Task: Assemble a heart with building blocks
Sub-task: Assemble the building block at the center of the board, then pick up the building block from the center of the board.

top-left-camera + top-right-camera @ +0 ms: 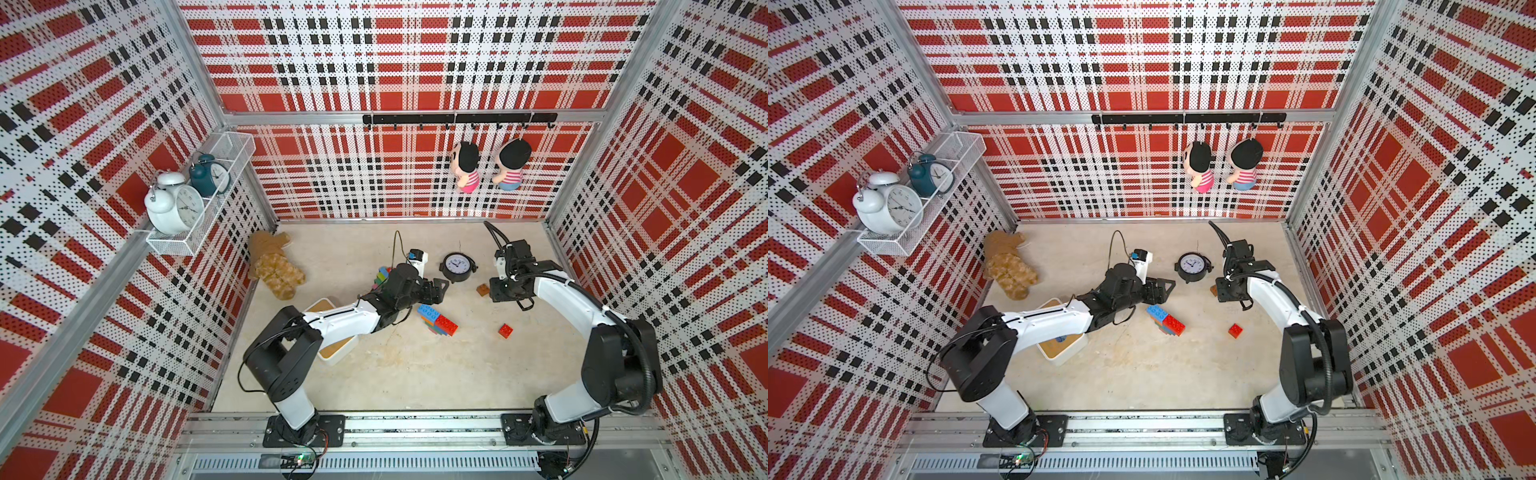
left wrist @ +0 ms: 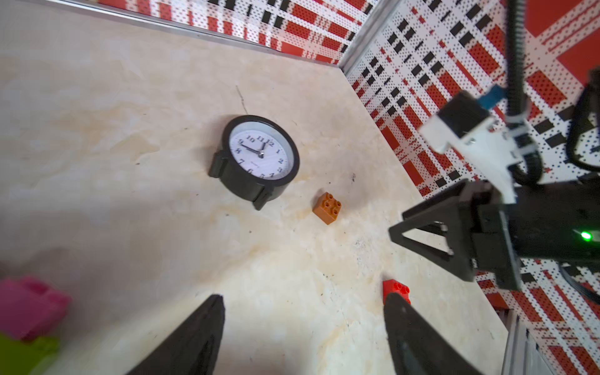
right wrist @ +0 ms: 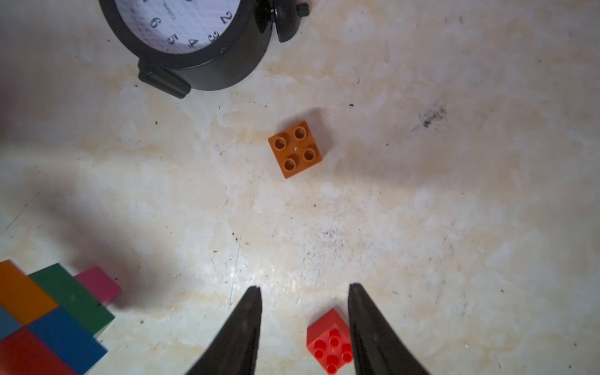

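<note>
On the black clock (image 2: 256, 160), the dial reads 1 to 12; its small print is too blurred to read.

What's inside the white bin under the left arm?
In both top views the white bin shows a tan floor, and a small blue item in a top view. The left arm covers its middle.
</note>
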### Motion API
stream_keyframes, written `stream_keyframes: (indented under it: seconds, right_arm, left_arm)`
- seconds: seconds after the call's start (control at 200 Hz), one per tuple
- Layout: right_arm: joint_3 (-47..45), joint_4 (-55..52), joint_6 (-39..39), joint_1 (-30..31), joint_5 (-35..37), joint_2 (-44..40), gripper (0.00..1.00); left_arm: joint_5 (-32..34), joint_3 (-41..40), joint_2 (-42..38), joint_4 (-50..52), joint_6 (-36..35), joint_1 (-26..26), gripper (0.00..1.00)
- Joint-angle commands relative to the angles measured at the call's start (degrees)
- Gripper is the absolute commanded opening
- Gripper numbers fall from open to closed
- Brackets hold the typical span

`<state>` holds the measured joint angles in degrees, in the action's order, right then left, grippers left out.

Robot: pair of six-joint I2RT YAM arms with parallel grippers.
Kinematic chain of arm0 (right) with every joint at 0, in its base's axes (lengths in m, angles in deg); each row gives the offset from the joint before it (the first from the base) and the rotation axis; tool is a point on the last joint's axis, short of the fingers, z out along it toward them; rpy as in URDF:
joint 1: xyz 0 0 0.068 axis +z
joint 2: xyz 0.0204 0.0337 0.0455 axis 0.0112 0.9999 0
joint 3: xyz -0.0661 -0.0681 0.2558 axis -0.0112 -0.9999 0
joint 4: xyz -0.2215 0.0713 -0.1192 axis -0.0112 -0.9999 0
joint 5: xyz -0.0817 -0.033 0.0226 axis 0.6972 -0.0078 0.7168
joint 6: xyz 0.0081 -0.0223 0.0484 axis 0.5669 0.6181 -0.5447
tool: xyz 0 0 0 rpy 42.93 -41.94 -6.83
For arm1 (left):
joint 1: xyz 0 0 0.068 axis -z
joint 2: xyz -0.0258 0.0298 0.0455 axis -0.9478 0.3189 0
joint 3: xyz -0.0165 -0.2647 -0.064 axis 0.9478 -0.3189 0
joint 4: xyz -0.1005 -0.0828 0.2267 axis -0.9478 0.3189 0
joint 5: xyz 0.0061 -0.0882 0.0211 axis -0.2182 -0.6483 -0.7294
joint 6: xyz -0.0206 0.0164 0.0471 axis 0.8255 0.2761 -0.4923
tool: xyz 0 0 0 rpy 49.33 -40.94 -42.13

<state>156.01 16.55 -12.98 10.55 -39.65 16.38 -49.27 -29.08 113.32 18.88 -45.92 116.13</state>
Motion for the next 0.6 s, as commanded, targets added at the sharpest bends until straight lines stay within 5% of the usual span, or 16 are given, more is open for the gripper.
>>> stream_keyframes:
  seconds: [0.0,0.22,0.596]
  right_arm:
    - [3.8,2.4,6.7,-0.6,-2.7,6.2,0.51]
    - [9.4,2.7,15.5,-1.1,-2.4,16.1,0.56]
    - [14.4,2.4,17.4,-2.2,-4.3,21.5,0.53]
  left_arm:
    - [-2.3,4.4,3.9,1.3,-3.7,1.6,0.80]
    - [-3.5,8.1,7.2,2.4,-4.1,2.6,0.80]
    - [-2.1,8.5,6.8,3.2,-3.8,2.6,0.79]
